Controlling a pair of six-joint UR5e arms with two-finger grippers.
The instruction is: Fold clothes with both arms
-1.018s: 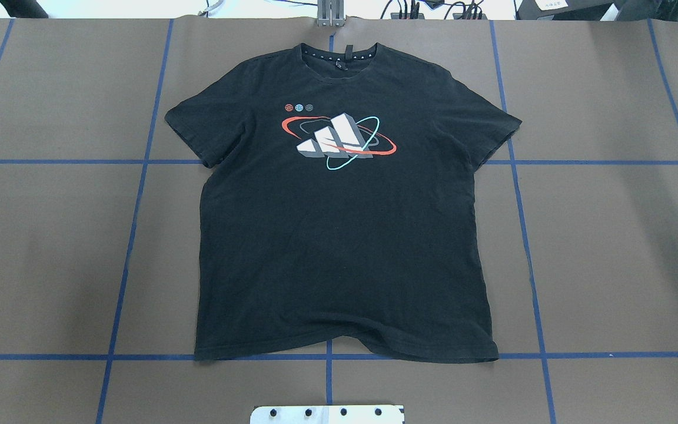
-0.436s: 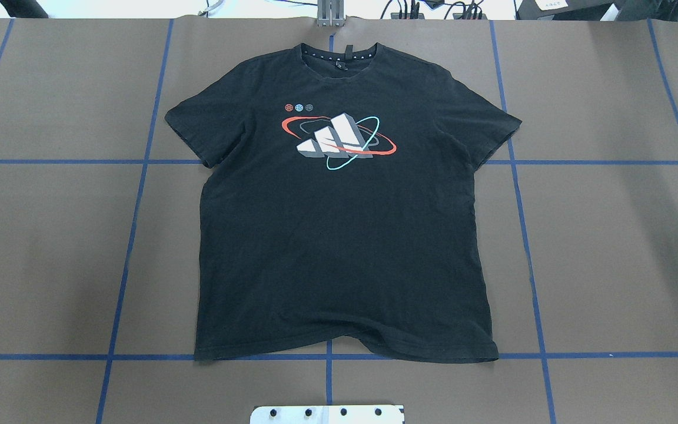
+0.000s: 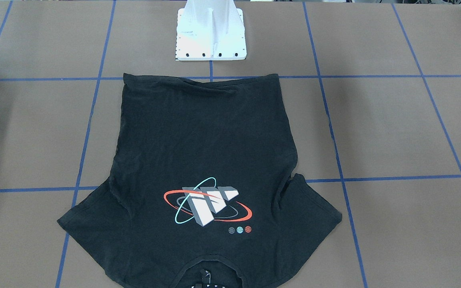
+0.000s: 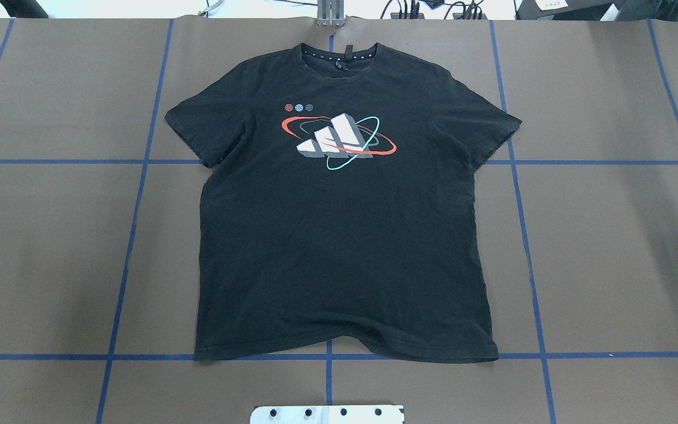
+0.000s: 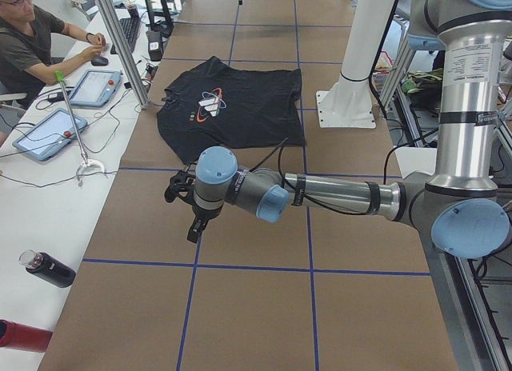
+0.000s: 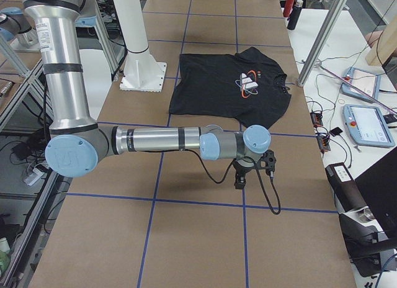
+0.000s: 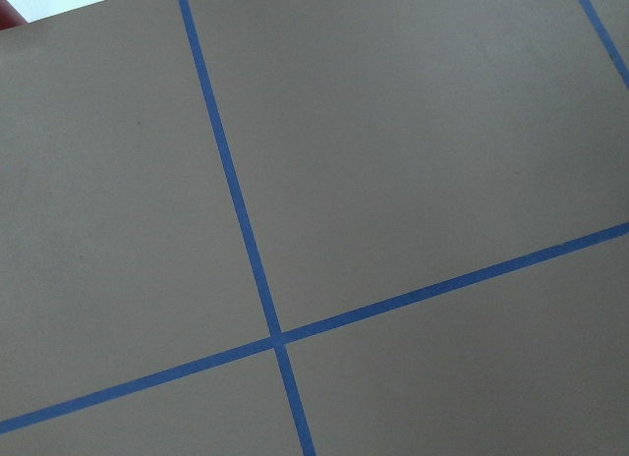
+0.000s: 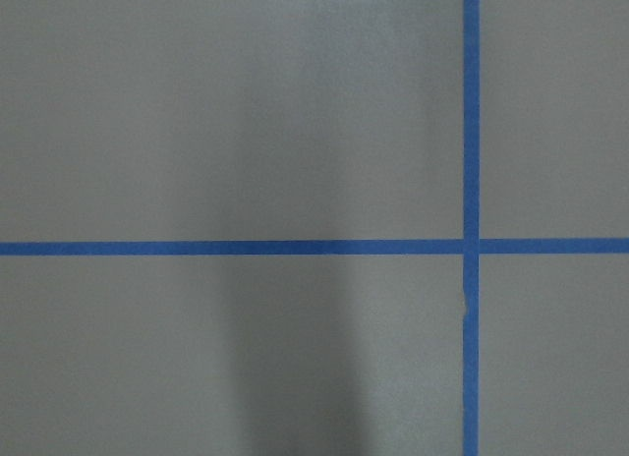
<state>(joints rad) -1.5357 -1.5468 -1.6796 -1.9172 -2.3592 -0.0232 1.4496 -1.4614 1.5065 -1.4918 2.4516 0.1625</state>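
So the left gripper (image 5: 195, 229) is only caught by the side camera. It's pointed down over bare brown worktop (image 5: 264, 307), and whether it's wide or narrow can't be told from there. Same deal for the right gripper (image 6: 239, 179): it's hung low over the other end of the worktop, and its opening can't be made out either. Mostly brown surface and a blue tape crossing (image 7: 277, 338) are seen by each wrist camera. The black T-shirt (image 4: 339, 235) is laid flat and face up in the middle of the worktop, well apart from both grippers. Its sleeves are spread out, its slightly rippled hem is turned toward the white pedestal base (image 3: 211, 36), and its collar is turned away from it.
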